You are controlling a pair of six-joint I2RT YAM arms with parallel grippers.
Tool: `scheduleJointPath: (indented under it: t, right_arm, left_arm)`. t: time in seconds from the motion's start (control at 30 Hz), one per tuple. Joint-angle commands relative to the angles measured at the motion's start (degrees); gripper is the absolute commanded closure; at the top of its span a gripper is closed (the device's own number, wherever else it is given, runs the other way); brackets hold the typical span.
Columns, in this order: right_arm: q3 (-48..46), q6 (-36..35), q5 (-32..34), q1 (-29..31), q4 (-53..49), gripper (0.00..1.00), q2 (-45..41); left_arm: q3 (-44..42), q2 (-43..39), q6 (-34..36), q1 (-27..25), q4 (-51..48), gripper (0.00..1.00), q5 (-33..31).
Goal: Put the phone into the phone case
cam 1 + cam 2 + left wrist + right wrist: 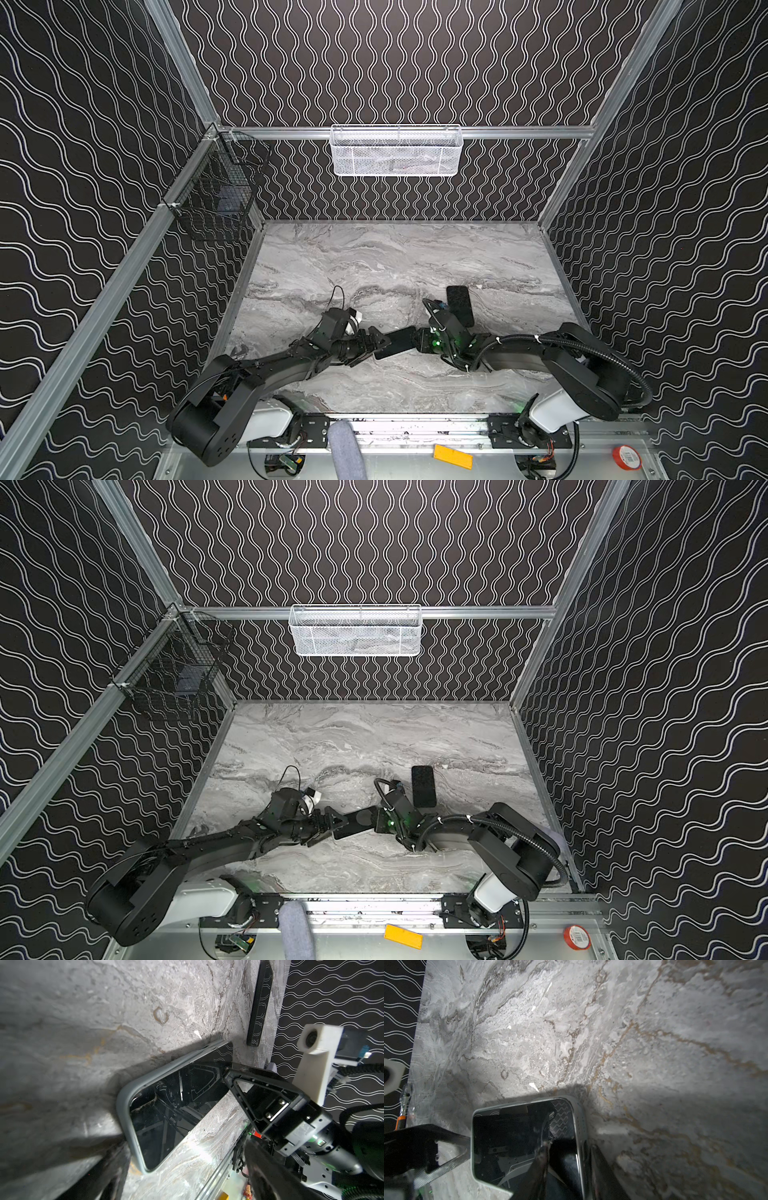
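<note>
The phone [397,343] [356,821], with a black screen and a pale grey frame, is held over the marble table between the two arms. My right gripper [417,344] [571,1164] is shut on its right end, with one finger on the glass and one behind it. My left gripper [376,345] [187,1174] stands open around the phone's [176,1103] left end. Its fingers [110,1172] sit wide apart beside the frame. The black phone case [460,305] [424,786] [260,1003] lies flat on the table, just beyond the right wrist.
A white mesh basket [396,150] hangs on the back wall and a black wire basket [216,195] on the left wall. On the front ledge lie an orange block [453,456] and a red tape roll [626,457]. Patterned walls enclose the table [374,257].
</note>
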Motion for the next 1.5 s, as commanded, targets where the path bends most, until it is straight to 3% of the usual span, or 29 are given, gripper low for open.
scheduleJointPath:
  t: [0.0,1.07,1.47]
  right_arm:
    - [-0.45,1.07,-2.46,0.24,-0.17,0.65,-0.37]
    - [-1.67,1.63,-2.11,0.3,0.54,0.65,-1.32]
    - [-1.63,1.49,-2.23,0.29,0.68,0.65,-1.11]
  left_arm:
    - [-0.43,-0.65,-1.26,0.02,7.27,0.12,1.76]
    - [-5.99,-9.38,-4.48,0.21,20.52,0.16,-1.27]
    - [-8.28,-4.86,-9.3,0.18,32.72,0.19,-1.46]
